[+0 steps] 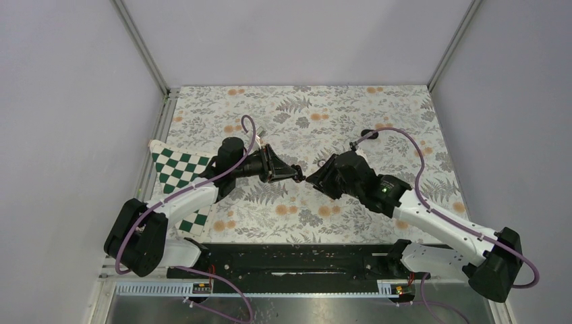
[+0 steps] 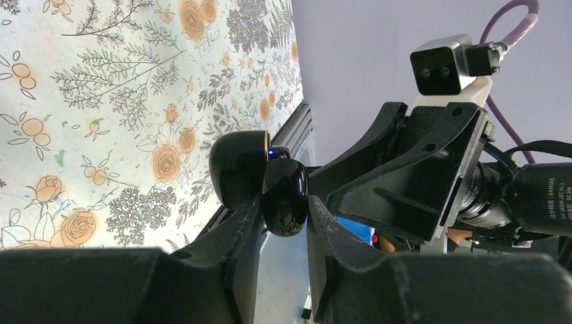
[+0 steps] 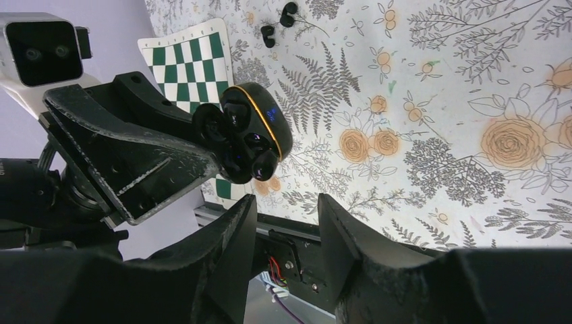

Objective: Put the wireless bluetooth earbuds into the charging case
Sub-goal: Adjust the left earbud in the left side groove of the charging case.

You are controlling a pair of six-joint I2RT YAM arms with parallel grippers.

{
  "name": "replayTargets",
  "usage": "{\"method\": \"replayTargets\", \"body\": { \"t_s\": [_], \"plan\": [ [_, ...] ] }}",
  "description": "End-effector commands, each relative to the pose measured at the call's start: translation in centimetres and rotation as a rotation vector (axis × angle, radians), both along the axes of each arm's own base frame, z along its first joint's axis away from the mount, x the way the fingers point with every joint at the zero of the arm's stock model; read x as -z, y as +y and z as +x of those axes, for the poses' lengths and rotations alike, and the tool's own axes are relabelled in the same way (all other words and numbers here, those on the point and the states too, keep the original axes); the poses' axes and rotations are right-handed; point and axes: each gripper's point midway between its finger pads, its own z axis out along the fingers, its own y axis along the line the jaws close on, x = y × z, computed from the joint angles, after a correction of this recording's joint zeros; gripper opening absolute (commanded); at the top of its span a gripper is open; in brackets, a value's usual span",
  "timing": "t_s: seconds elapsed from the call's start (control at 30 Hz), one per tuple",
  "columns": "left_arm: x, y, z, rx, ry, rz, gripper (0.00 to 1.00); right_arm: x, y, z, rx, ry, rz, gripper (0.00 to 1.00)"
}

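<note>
My left gripper [image 2: 283, 216] is shut on the charging case [image 2: 284, 196], a glossy black pebble held above the table with its lid [image 2: 239, 169] swung open. In the right wrist view the open case [image 3: 253, 138] shows a gold rim and dark wells inside. The two earbuds [image 3: 290, 13] [image 3: 268, 35] lie on the floral table beyond the case, near the chequered mat. My right gripper [image 3: 287, 216] is open and empty, just short of the case. In the top view the left gripper [image 1: 299, 175] and right gripper [image 1: 316, 177] face each other tip to tip.
A green-and-white chequered mat [image 1: 179, 172] lies at the table's left, under the left arm. The floral table cover [image 1: 378, 115] reaches the grey side walls. A black rail [image 1: 297, 260] with the arm bases runs along the near edge.
</note>
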Motion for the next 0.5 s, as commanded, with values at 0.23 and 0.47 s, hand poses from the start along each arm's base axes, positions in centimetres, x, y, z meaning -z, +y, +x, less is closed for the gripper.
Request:
{"method": "replayTargets", "body": {
  "t_s": [0.23,0.47],
  "plan": [
    [-1.5,0.1,0.1,-0.007,-0.082,-0.014,0.0,-3.0,1.8,2.4,0.042,-0.059,0.056,0.4],
    [-1.5,0.1,0.1,-0.008,-0.085,-0.013,0.0,-2.5,2.7,2.7,0.024,-0.042,0.06,0.39]
  ]
}}
